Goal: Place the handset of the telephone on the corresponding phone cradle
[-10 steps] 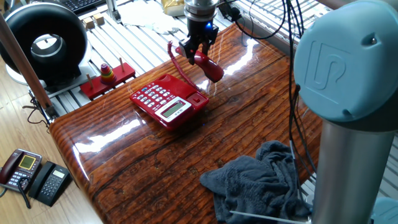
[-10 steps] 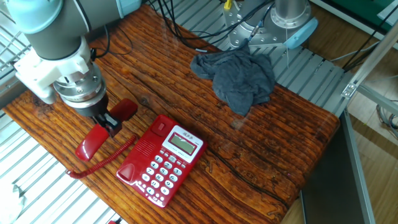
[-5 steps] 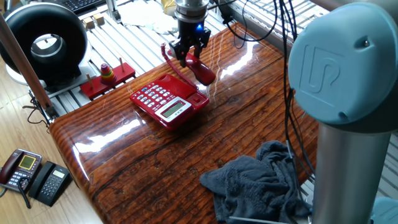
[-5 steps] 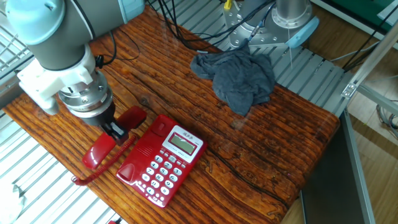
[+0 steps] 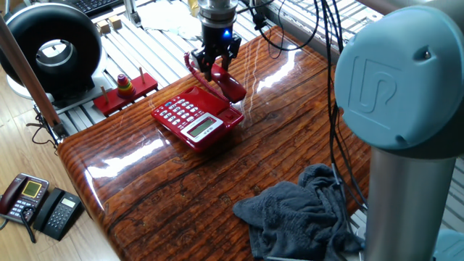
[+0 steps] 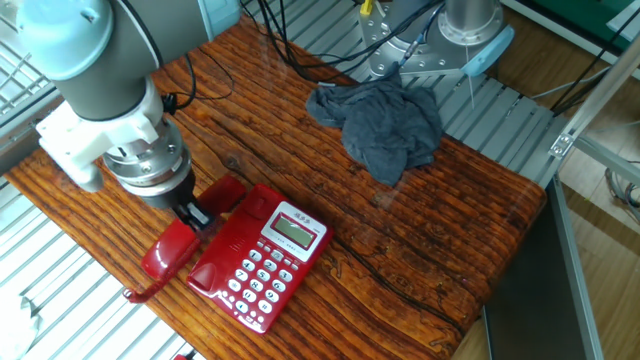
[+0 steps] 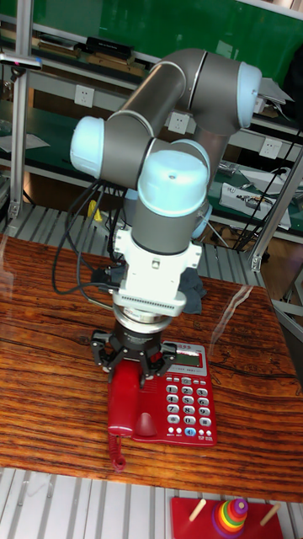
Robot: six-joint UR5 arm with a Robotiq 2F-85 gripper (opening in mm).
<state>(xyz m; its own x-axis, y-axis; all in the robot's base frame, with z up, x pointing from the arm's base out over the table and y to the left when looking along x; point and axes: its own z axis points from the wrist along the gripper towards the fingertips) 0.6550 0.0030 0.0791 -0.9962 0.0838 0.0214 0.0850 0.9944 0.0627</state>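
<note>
The red telephone (image 5: pixel 194 118) (image 6: pixel 265 262) (image 7: pixel 181 404) lies flat on the wooden table (image 5: pixel 290 138), keypad up. My gripper (image 5: pixel 212 65) (image 6: pixel 195 213) (image 7: pixel 133 362) is shut on the middle of the red handset (image 5: pixel 230 87) (image 6: pixel 172 250) (image 7: pixel 124 402). The handset hangs just over the table, parallel to the phone and right beside its cradle (image 6: pixel 228 245) side, slightly overlapping the phone's edge. Whether it touches the cradle cannot be told. The red coiled cord (image 6: pixel 140 292) trails off the handset's near end.
A crumpled grey cloth (image 5: pixel 304 214) (image 6: pixel 380 125) lies at the other end of the table. A red ring-stacker toy (image 5: pixel 125 88) and a black round device (image 5: pixel 54 47) stand beside the table. Two dark phones (image 5: pixel 36 203) rest on the floor.
My gripper has carried the handset sideways toward the telephone, from clear of it to right alongside its cradle side. The cord followed. The telephone has stayed put.
</note>
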